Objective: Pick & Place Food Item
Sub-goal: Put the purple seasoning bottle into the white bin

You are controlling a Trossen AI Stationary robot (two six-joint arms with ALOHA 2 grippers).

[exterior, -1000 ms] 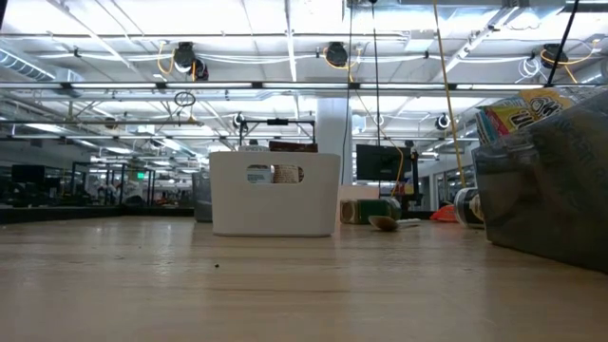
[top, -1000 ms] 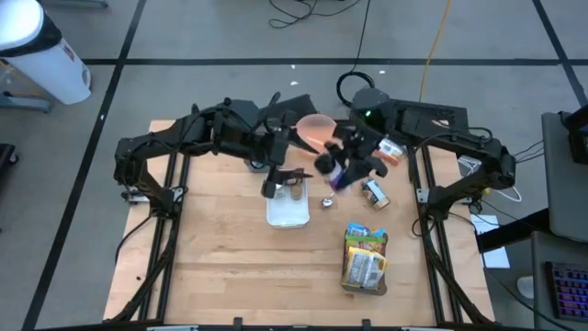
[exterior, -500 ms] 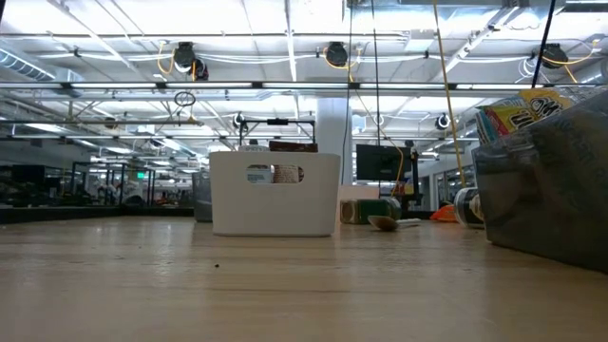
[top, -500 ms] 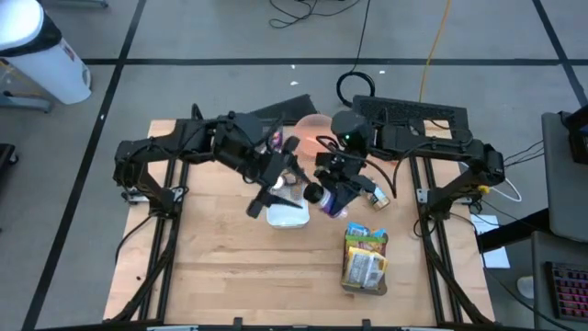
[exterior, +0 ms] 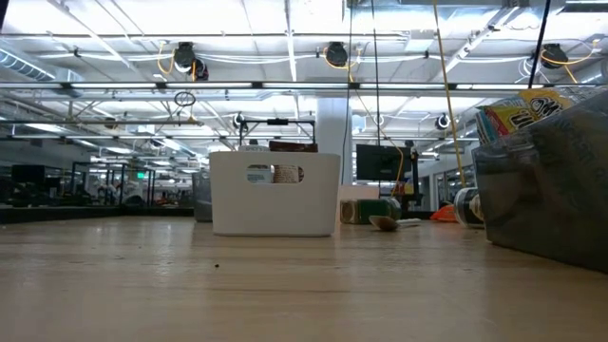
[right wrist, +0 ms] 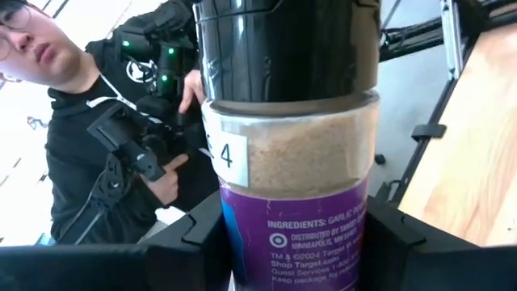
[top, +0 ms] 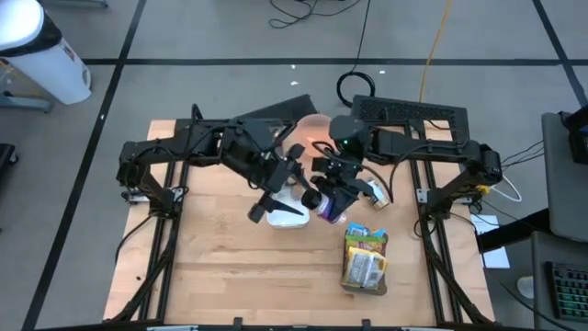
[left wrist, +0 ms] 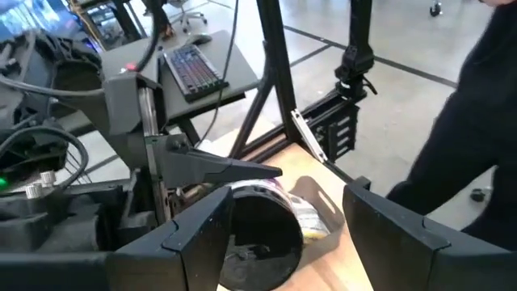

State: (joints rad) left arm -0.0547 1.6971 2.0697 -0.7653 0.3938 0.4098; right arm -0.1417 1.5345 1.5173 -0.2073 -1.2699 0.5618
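Note:
My right gripper (top: 331, 197) is shut on a spice jar (right wrist: 291, 162) with a black lid, pale powder and a purple label. It holds the jar in the air over the middle of the table. The jar's lid (left wrist: 258, 236) points at my left gripper (top: 292, 188), which stands open. In the left wrist view the lid shows between the left fingers, with a gap on one side. Below both grippers a white bin (top: 287, 219) stands on the table. Neither gripper shows in the low view. My right gripper pinches the jar's purple-labelled body (right wrist: 242, 234) between its two fingers (right wrist: 202, 238). The fingers come about level from the table's right side and lie along the jar. The lid end sticks out past the fingertips toward the table's left. The jar is lifted clear of table and bin.
A yellow-green snack bag (top: 366, 259) lies on the table's near right. A can (top: 375, 195) lies beside the right arm and a pink plate (top: 312, 129) sits at the far edge. A spoon (exterior: 385, 223) rests right of the bin. A person (right wrist: 89, 121) stands at the table's near side.
My right gripper has carried the jar toward the table's left and near edge and a little down. It has rolled, bringing the lid end up to my left gripper above the bin. My left gripper has turned a little and moved toward the table's near edge.

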